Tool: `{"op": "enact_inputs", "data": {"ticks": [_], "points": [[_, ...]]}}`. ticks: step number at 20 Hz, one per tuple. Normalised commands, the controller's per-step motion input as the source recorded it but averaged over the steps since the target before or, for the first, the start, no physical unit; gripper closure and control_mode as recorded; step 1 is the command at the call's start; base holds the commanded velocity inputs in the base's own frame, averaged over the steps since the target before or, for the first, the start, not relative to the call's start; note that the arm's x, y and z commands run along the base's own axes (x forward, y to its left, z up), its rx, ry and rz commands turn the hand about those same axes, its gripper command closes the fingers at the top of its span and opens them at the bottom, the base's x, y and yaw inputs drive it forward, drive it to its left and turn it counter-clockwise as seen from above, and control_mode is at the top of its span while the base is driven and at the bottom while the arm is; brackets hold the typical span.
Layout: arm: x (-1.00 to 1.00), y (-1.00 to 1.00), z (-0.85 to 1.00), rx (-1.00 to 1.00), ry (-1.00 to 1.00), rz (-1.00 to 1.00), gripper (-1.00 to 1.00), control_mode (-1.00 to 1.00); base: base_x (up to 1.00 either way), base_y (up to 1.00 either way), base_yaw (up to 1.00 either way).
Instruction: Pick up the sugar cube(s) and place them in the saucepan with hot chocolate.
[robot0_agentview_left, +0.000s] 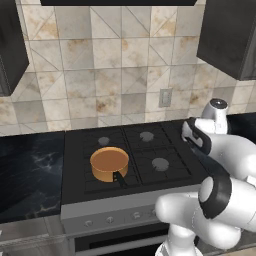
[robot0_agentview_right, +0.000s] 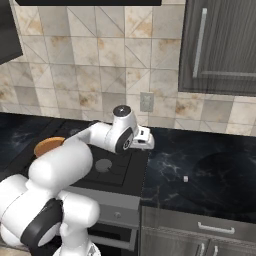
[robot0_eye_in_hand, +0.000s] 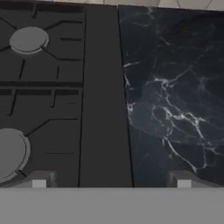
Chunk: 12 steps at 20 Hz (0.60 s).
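Copper saucepan sits on the near-left burner. Sugar cube lies on the dark countertop, right of the stove. End effector is held fully open, empty, over the stove's right edge, presumably en route to the cube.

The saucepan is copper-orange with a flat brown inside and a black handle. The stove is matte black with grey round burner caps and a grey front strip. The surface is black marble veined in white (bluish where light falls on it). The sugar cube seems whitish-grey, a mere speck. The wall tiles are beige, mottled brown, with diagonal lines. The cabinets are dark grey.
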Motion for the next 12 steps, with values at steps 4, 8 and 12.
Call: {"op": "enact_inputs", "data": {"ticks": [4, 8, 12], "points": [[0.0, -0.23, -0.37, 0.01, 0.04, -0.25, -1.0, -1.0, 0.0, 0.0, 0.0], [-0.13, -0.18, -0.01, 0.08, 0.0, -0.15, -1.0, -1.0, 0.0, 0.0, 0.0], [-0.01, -0.35, -0.13, 0.04, 0.0, -0.16, -1.0, -1.0, 0.0, 0.0, 0.0]]}}
